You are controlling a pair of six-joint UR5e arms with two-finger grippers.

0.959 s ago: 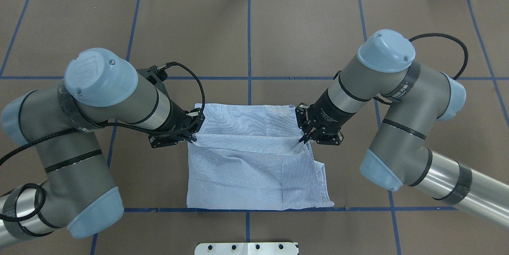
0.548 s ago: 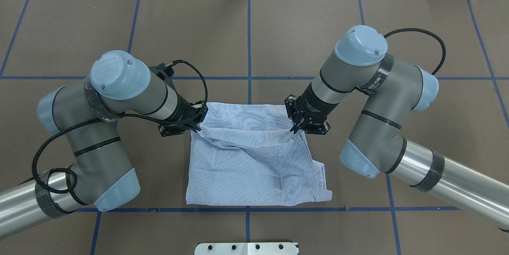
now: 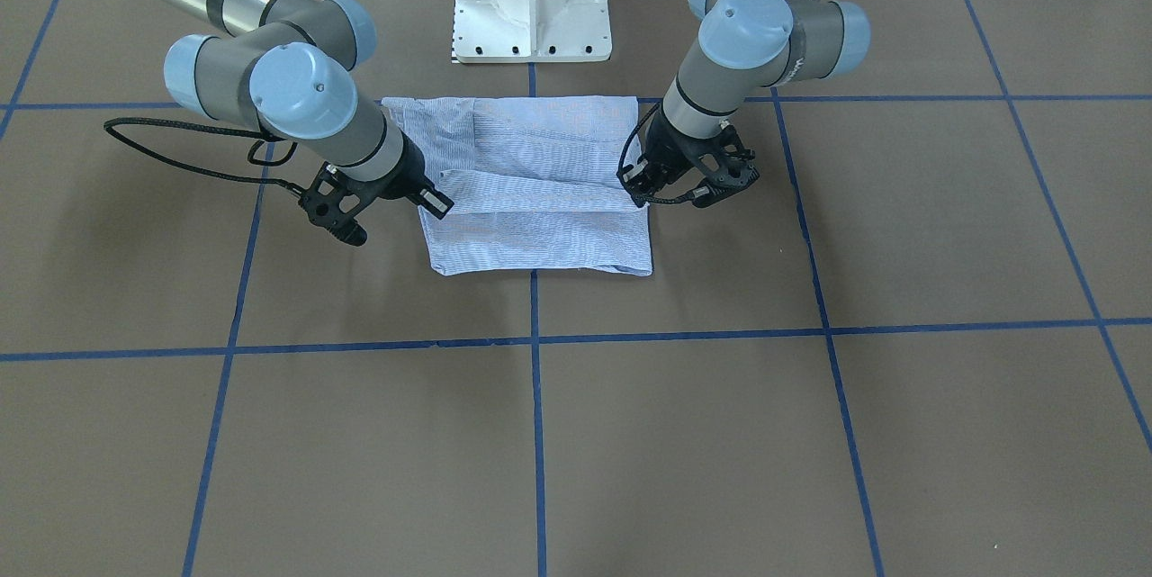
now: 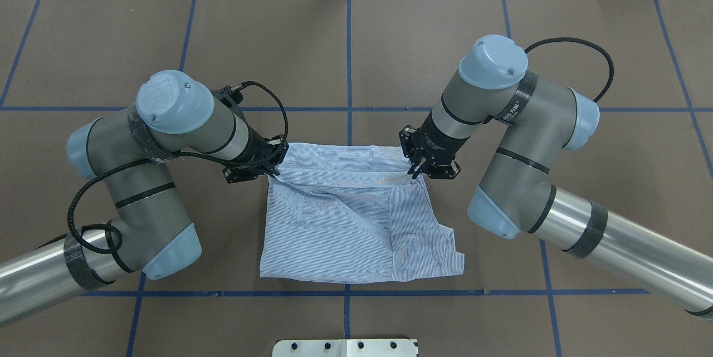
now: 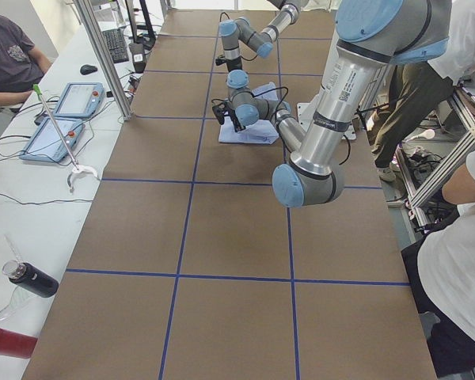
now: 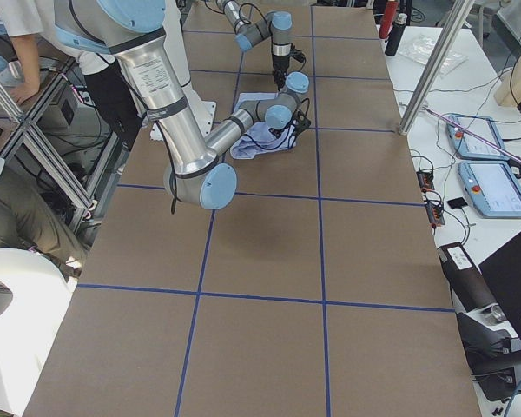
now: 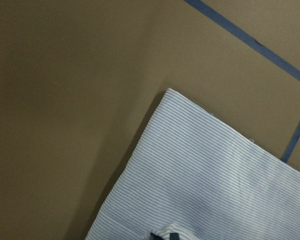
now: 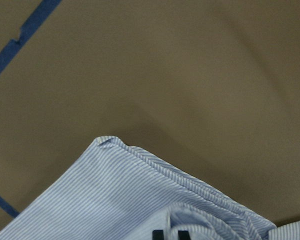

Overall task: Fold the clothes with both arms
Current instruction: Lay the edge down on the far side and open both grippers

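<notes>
Clamped tight on shirt (image 4: pixel 356 223) by left pincer (image 4: pixel 273 170) and right pincer (image 4: pixel 415 174); pulled nearer shirt's far edge than before, so fold looks half done.

Shirt (image 4: pixel 334 223) in fine light blue-and-white stripes, on plain brown table cover (image 4: pixel 418 39) gridded with blue tape lines (image 4: pixel 349 56). Left arm (image 4: pixel 139 206) and right arm (image 4: pixel 529 140) grey and silver with light-blue joint caps (image 4: pixel 170 102); left gripper (image 4: pixel 273 171), right gripper (image 4: pixel 415 172) and cables (image 4: pixel 612 72) black. Pedestal base (image 3: pixel 531 10) white.
</notes>
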